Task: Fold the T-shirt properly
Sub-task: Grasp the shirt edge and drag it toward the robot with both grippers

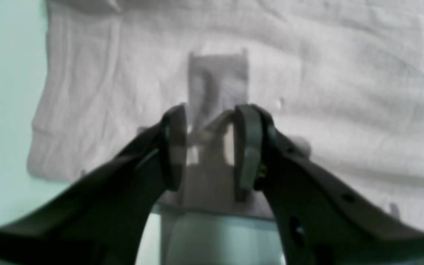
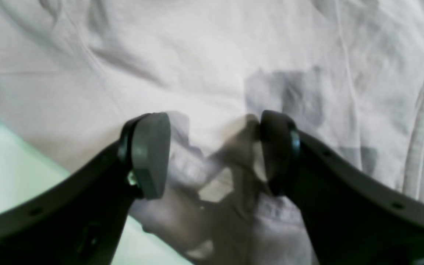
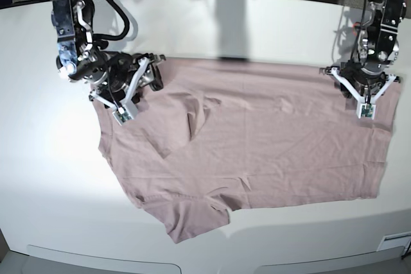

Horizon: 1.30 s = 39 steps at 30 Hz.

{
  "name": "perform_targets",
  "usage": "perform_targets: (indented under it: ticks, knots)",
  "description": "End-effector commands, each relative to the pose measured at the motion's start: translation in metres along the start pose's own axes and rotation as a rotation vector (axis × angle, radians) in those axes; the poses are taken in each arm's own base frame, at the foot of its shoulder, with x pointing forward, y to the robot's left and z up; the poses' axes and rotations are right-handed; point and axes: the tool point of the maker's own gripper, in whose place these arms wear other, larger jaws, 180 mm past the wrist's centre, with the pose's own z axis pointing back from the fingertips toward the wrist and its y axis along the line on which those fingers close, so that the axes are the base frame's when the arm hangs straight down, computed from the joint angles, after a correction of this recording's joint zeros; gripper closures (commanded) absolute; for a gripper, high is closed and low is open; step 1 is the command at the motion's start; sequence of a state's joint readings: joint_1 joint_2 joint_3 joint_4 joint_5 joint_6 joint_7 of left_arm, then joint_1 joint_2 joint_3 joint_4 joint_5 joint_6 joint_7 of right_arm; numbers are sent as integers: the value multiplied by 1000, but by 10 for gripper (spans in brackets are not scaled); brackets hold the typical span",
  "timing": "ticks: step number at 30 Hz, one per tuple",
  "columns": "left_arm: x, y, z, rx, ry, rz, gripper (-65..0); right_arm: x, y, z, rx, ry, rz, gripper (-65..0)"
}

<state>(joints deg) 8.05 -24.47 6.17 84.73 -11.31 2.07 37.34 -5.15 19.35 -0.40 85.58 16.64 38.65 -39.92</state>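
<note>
**Two robot arms reaching over the far corners of a pink T-shirt on a white table**

Overhead base view: a dusty mauve-pink T-shirt (image 3: 257, 145) lies spread across a white table (image 3: 51, 190), mostly flat w/ some wrinkles. All positions below are relative to the shirt.

- Shirt layout: long axis runs side to side. Toward the pic's left end the cloth is rumpled, w/ a raised fold near the middle-left. A sleeve juts out at the near-left edge, toward the table's front. The right end is a fairly straight edge.
- Right gripper (image 3: 131, 88): at the shirt's far-left corner in the base view. In the right wrist view its fingers (image 2: 149, 154) stand wide apart, w/ wrinkled cloth lying below the gap btwn them, so the wide stance is not a hold on the shirt. A ribbed seam (image 2: 423, 121) runs down the right side of that view.
- Left gripper (image 3: 363, 94): at the shirt's far-right corner in the base view. In the left wrist view its fingers (image 1: 248, 147) are set narrower, about half apart, holding nothing, above a strip of the shirt's edge that lies below them. Beyond the fingers the shirt spreads flat, w/ bare table past its left edge.
- Cloth btwn the two grippers lies along the shirt's far edge, not lifted clear of the table as far as can be seen
</note>
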Motion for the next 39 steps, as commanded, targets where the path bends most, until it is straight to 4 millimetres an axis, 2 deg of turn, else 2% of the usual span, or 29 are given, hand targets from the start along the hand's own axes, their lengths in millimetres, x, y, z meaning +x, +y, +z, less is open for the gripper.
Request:
perform_targets:
  ticks: [1,7,14,18,23,28,32,39]
  knots:
    - [-19,-9,2,-30,88,1,-220,-8,-10,6,-26,35,-3,-390]
    - [-11,-27,8,-68,75,11,-220,-41,-29,23,-59,99,-26,-390]
    - [-30,-32,14,-79,123,5,-220,-87,-43,47,-82,219,4,-390]
    - [-44,-37,19,-90,147,4,-220,-104,-43,59,-57,246,-16,-390]
    - [-51,-55,35,-128,136,6,-220,-121,-41,67,-46,286,-23,-390]
    - [-53,-71,55,-162,107,-1,-220,-143,-29,71,-25,335,-37,-390]
    - [-49,-70,61,-142,83,-33,-220,-163,-21,78,-14,376,-56,-390]
    - [-46,-67,60,-129,65,-47,-220,-178,-40,105,-94,383,-115,-390]
